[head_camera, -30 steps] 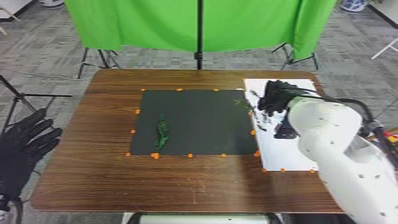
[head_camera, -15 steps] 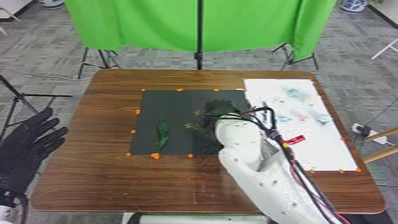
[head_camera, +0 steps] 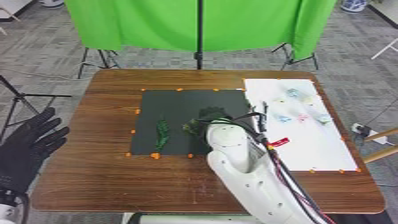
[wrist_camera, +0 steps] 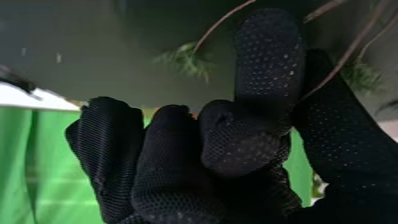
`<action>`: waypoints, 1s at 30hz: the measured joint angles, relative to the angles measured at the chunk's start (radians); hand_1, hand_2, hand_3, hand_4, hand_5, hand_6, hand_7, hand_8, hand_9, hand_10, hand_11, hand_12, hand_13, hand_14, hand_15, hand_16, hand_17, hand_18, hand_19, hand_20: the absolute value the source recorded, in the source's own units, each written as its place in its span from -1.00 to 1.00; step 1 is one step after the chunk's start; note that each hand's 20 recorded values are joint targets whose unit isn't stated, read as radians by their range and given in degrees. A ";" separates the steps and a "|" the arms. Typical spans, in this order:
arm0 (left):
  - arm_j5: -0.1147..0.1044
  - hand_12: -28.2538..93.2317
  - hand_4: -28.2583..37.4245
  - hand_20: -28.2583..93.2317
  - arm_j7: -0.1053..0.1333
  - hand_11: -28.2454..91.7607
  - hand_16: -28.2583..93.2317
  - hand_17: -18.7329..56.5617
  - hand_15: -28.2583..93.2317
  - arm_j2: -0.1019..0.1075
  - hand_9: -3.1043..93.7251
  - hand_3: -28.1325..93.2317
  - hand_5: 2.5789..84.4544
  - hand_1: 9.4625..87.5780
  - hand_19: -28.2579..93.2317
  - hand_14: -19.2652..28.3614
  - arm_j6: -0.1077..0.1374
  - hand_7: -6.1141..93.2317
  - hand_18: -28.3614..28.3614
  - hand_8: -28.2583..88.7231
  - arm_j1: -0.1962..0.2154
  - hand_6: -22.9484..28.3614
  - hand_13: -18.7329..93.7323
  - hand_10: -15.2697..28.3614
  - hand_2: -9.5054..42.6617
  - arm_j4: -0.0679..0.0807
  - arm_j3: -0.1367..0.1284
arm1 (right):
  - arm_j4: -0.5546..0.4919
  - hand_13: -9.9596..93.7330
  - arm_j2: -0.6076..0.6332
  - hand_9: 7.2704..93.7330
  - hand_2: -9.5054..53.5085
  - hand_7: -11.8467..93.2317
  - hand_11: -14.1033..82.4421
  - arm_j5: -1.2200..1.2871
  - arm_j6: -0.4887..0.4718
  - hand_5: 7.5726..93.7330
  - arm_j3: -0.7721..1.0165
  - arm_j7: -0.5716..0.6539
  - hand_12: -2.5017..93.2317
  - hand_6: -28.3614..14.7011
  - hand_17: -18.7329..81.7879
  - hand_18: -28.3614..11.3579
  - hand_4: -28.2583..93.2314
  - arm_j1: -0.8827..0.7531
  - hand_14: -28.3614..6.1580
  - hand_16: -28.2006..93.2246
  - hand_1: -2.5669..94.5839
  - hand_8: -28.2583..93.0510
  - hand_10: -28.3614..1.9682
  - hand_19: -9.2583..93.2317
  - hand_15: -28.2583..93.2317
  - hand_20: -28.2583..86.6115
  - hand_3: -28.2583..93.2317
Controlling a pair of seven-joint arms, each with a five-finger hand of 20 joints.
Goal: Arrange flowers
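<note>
Over the right part of the black mat [head_camera: 169, 105], my right hand [head_camera: 213, 113] holds a thin-stemmed green sprig [head_camera: 191, 126], whose leaves stick out on the hand's left. In the right wrist view, brown stems [wrist_camera: 346, 61] pass between thumb and forefinger of the curled right hand [wrist_camera: 226, 145], with green needle-like leaves [wrist_camera: 189, 60] beyond. Another green sprig [head_camera: 163, 134] lies lengthwise on the mat's left part. Pale blue, pink and yellowish flowers [head_camera: 303, 118] lie on the white sheet [head_camera: 311, 150]. My left hand [head_camera: 31, 142] is open, fingers straight, off the table's left edge.
Orange markers [head_camera: 155, 156] edge the mat and the sheet on the brown table [head_camera: 124, 185]. Behind the table stand a green cloth [head_camera: 151, 25] and black stands [head_camera: 200, 60]. A wooden leg [head_camera: 384, 134] stands beyond the right edge.
My right hand has moved left from the white sheet to the black mat with the sprig, uncovering the flowers. The left hand has shifted only slightly.
</note>
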 measured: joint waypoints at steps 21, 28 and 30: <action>0.001 -0.28 -0.99 -0.43 -0.028 -0.18 -0.52 -0.76 -0.05 0.020 -0.45 0.61 -0.35 -0.62 0.19 0.39 -0.007 -0.41 0.81 -0.71 -0.040 -0.08 -0.28 0.16 -0.92 0.013 0.019 | 0.013 1.00 -0.119 1.00 -0.24 0.15 0.71 0.192 -0.028 1.00 0.082 0.099 -0.56 0.46 0.66 -0.75 -0.99 -0.034 0.41 -0.14 -0.59 -0.67 0.48 1.00 0.82 0.73 0.74; 0.001 -0.28 -1.00 -0.43 -0.035 -0.18 -0.52 -0.76 -0.05 0.022 -0.45 0.60 -0.35 -0.62 0.19 0.38 -0.008 -0.41 0.81 -0.71 -0.045 -0.08 -0.28 0.16 -0.91 0.015 0.021 | 0.002 1.00 -0.140 1.00 -0.25 0.12 0.70 0.206 -0.004 1.00 0.120 0.095 -0.56 0.44 0.67 -0.74 -1.00 -0.035 0.45 -0.15 -0.65 -0.67 0.48 1.00 0.82 0.72 0.72; 0.002 -0.28 -1.00 -0.43 -0.037 -0.18 -0.52 -0.76 -0.05 0.022 -0.45 0.60 -0.35 -0.61 0.19 0.38 -0.008 -0.41 0.81 -0.71 -0.047 -0.08 -0.28 0.16 -0.91 0.015 0.021 | -0.014 1.00 -0.144 1.00 -0.25 0.08 0.65 0.217 -0.004 1.00 0.131 0.095 -0.55 0.43 0.62 -0.74 -1.00 -0.037 0.41 -0.13 -0.66 -0.68 0.45 1.00 0.78 0.72 0.71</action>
